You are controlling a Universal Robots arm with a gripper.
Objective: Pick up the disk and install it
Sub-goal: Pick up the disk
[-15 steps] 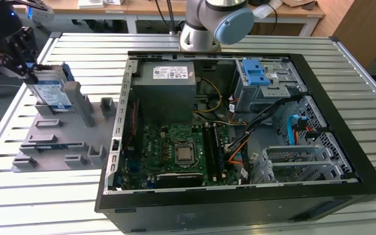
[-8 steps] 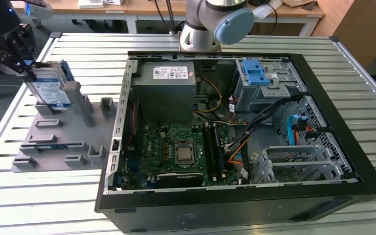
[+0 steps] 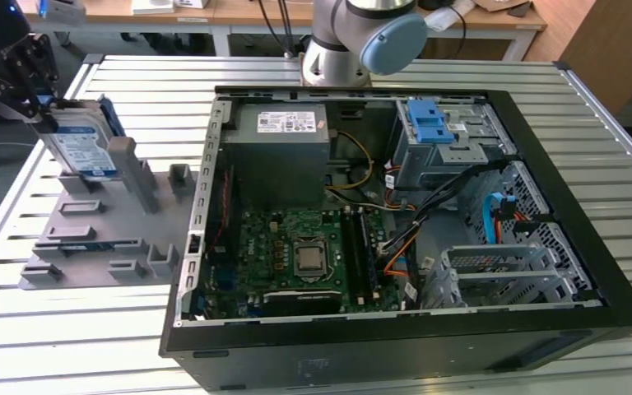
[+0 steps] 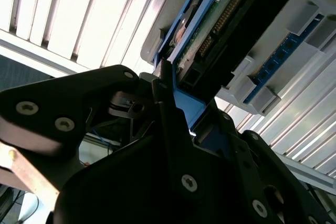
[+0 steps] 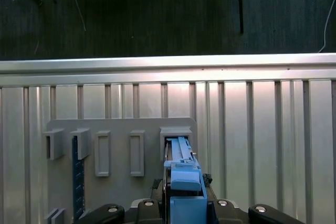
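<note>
Hand clamps one upright disk at rack.

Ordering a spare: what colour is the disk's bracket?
Blue; the disk bracket shows best in the first wrist view.

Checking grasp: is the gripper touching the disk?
Touching. The second wrist view shows the gripper clamped on the disk by its blue bracket edge, no gap visible.

The exterior view looks down on table, case and holder. Both wrist views sit close behind the gripper, sharing the disk.
</note>
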